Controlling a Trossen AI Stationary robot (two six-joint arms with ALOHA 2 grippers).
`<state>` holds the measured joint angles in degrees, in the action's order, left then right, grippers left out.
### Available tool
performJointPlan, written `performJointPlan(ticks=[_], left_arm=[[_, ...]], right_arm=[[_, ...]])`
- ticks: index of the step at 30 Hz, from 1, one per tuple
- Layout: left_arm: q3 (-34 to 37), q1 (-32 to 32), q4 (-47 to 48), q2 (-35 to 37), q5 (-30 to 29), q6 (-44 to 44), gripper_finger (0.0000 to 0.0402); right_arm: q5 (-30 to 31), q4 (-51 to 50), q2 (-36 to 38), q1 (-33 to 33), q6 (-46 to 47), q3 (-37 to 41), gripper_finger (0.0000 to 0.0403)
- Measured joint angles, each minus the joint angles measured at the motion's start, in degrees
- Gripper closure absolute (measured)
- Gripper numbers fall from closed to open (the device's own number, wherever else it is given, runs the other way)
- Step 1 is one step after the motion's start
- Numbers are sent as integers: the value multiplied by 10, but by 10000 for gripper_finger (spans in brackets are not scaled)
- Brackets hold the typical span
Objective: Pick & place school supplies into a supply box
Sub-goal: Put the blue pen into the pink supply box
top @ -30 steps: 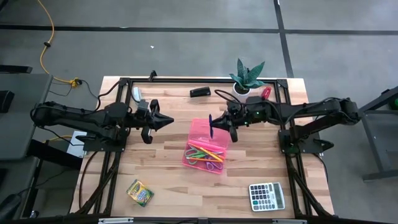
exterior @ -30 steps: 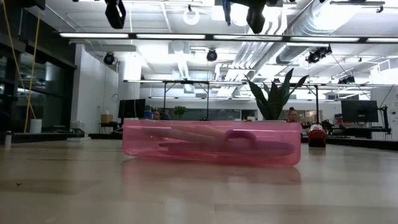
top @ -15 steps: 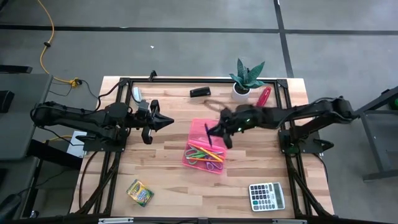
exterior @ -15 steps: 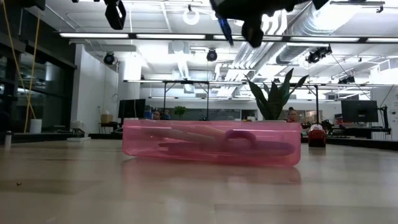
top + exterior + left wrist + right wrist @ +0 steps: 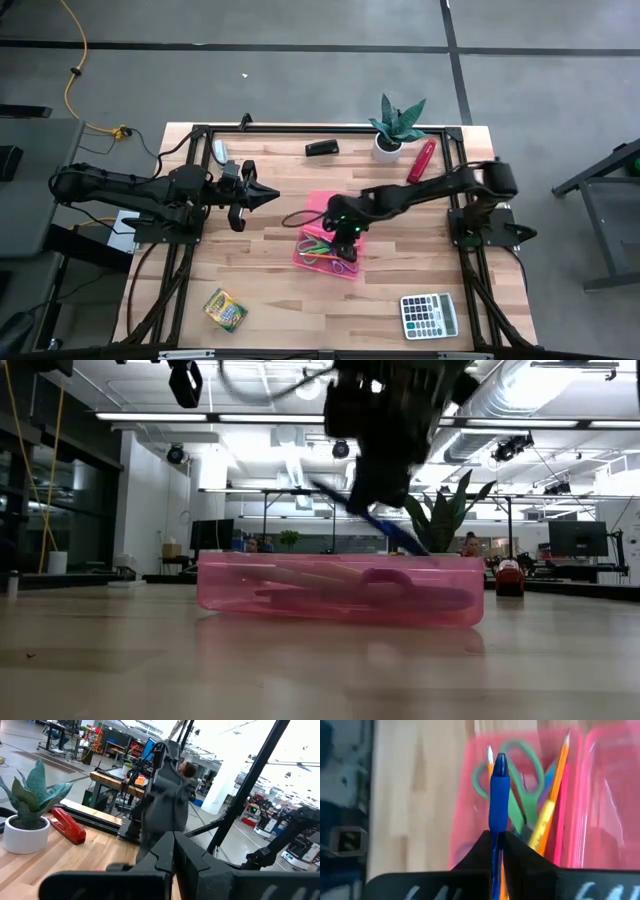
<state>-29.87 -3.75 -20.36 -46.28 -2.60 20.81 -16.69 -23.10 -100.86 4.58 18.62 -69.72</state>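
Overhead and table-level views of a two-arm rig at a wooden table. The right arm reaches from the right side across to the table's centre, its forearm sloping down so that the right gripper hangs directly over the pink supply box. Its fingers are clamped narrowly on a blue pen, which projects forward from between them; in the low view the blue pen slants downward, its tip just above the box rim. Inside the box lie green-handled scissors, an orange pencil and purple-handled scissors. The left arm waits extended over the left half of the table, left gripper closed and empty, pointing toward the box but well apart from it. Also present: potted plant, red stapler, calculator, crayon box.
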Motion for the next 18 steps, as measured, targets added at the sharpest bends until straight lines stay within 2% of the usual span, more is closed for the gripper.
performJointPlan(ticks=[4,10,18], left_arm=[[0,0,0,0,-1,-4,402],[0,0,0,0,-12,-11,402],[0,0,0,0,-13,-15,402]], right_arm=[[-7,-31,-43,-1,-37,-21,403],[-9,-40,-57,-1,-56,-34,397],[-3,-45,-57,1,-60,-34,344]])
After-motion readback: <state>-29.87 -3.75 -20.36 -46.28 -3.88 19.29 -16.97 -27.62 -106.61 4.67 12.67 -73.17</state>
